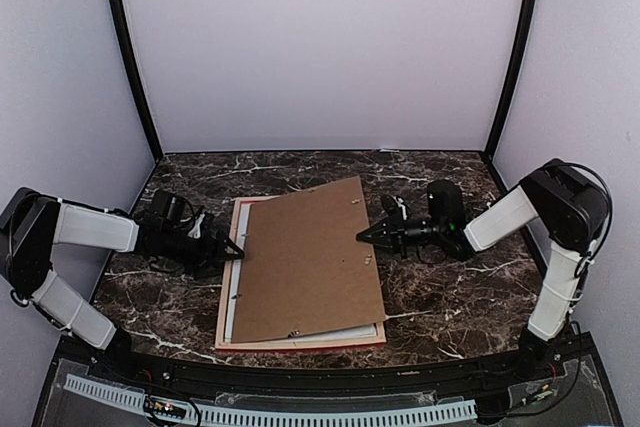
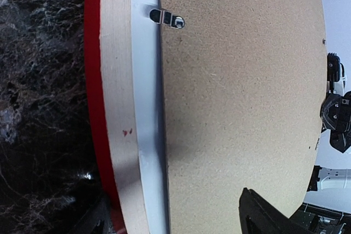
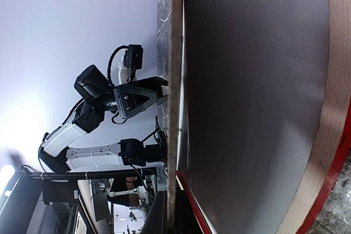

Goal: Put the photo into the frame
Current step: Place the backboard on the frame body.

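Observation:
The frame [image 1: 300,342] lies face down on the marble table, its red edge [image 2: 93,108] and pale wood back showing. The brown backing board [image 1: 305,257] lies askew over it, with its right edge lifted. My right gripper [image 1: 362,237] is shut on that edge [image 3: 175,80], one finger on each side [image 3: 174,204]. My left gripper [image 1: 235,247] is open at the frame's left side [image 2: 175,198], one finger over the board [image 2: 241,97] and the other outside the red edge. Under the raised board a white sheet [image 3: 252,91], in shadow, fills the frame [image 3: 334,80]; I cannot tell if it is the photo.
A white mat board [image 1: 232,297] shows along the frame's left and bottom, between wood and backing [image 2: 145,80]. A metal turn clip [image 2: 167,18] sits on the backing's edge. White enclosure walls [image 1: 320,47] stand behind and at both sides.

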### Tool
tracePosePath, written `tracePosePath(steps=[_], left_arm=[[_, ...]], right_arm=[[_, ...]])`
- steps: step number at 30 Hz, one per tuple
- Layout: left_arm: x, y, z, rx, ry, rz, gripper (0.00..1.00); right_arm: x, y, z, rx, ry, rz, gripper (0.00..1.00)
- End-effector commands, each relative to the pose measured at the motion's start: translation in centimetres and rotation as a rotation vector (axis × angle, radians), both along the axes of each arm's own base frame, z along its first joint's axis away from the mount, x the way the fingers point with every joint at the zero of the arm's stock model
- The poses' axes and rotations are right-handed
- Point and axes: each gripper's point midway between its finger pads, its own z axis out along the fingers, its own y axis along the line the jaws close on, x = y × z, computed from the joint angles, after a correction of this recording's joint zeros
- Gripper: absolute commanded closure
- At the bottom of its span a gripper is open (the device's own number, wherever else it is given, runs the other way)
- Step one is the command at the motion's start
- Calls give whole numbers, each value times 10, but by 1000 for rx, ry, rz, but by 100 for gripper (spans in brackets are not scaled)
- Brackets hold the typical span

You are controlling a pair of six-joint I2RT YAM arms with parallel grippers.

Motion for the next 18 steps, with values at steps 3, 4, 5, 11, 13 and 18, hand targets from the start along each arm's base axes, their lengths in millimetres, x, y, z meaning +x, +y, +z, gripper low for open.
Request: tracePosePath(steps=[3, 4, 5, 11, 13, 18], left_arm=[[6, -5, 11, -19, -26, -13, 16], [6, -5, 11, -18, -25, -14, 16], [6, -5, 11, -17, -25, -14, 16], [6, -5, 11, -16, -25, -16, 16], [6, -5, 10, -16, -24, -16, 16], [6, -5, 10, -15, -22, -15, 16]], right_arm=[[14, 9, 21, 59, -109, 28, 100], [14, 10, 21, 59, -109, 28, 100], [16, 11, 21, 59, -110, 27, 100], [18, 13, 16, 56, -104, 28, 100], [19, 14, 15, 56, -105, 29, 100], [19, 17, 12, 51, -101, 35, 100]])
